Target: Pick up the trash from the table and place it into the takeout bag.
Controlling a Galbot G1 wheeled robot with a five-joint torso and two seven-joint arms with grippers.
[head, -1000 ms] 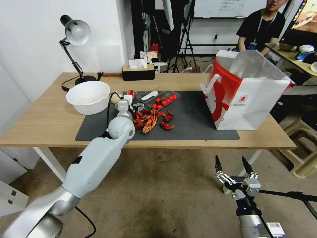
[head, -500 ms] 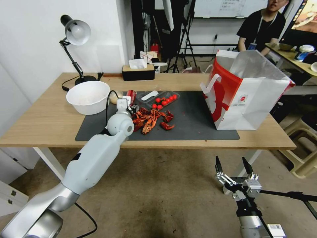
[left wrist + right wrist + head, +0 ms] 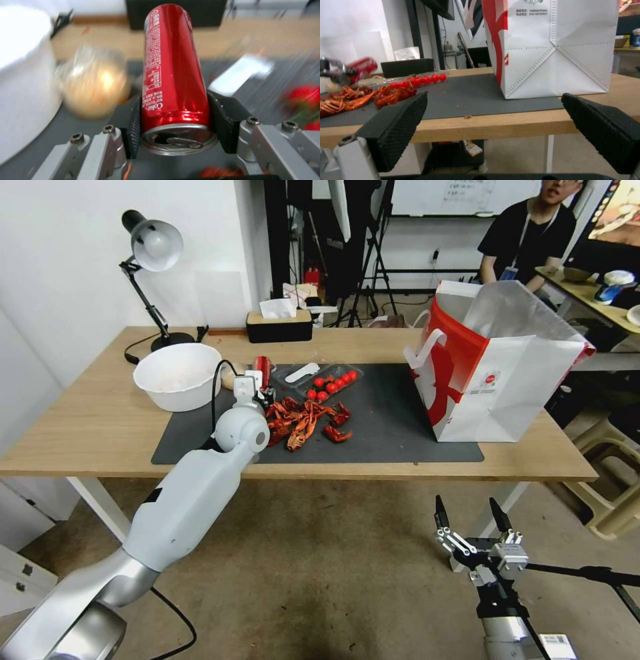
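Grippers: right one idle in front of the table, left one holding the can.

Right gripper [image 3: 469, 512] hangs nearest, out in front of the table's [image 3: 93, 437] front edge, jaws spread wide and empty. Farther in, over the grey mat [image 3: 387, 427], the left gripper [image 3: 173, 117] has its jaws clamped on the red can [image 3: 170, 72] near its pull-tab end, beside the crayfish shells [image 3: 303, 421]. Left of the can lie a beige ball [image 3: 95, 92] and the white bowl [image 3: 177, 375]. The bag [image 3: 497, 373] stands open on the mat's right end, well apart from the can.
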